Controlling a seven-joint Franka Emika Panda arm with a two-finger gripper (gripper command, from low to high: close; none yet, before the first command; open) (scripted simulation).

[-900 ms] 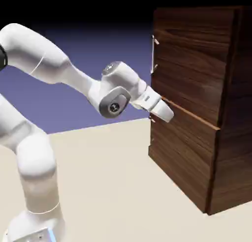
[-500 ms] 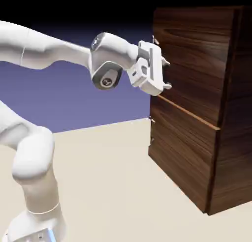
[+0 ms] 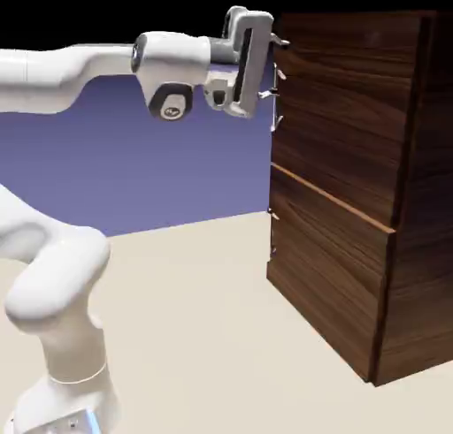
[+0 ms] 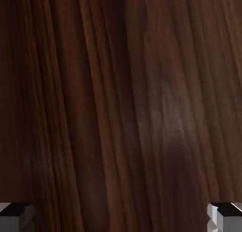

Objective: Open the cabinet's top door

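Note:
The cabinet of dark brown wood stands at the exterior view's right. Its top door carries a thin vertical silver handle at its left edge. My gripper is level with the upper part of that handle, pointing at the door, open, one finger above the other. Nothing is between the fingers. In the hand view the door's wood grain fills the picture. My gripper shows only as two grey fingertips far apart at the bottom corners. No handle shows there.
A light seam splits the top door from the lower panel, which has its own small handle. The beige table runs from the arm's base to the cabinet's foot.
The hand has risen from the seam between the panels to the top door's upper left edge. It has turned so the fingers stand one above the other, still open.

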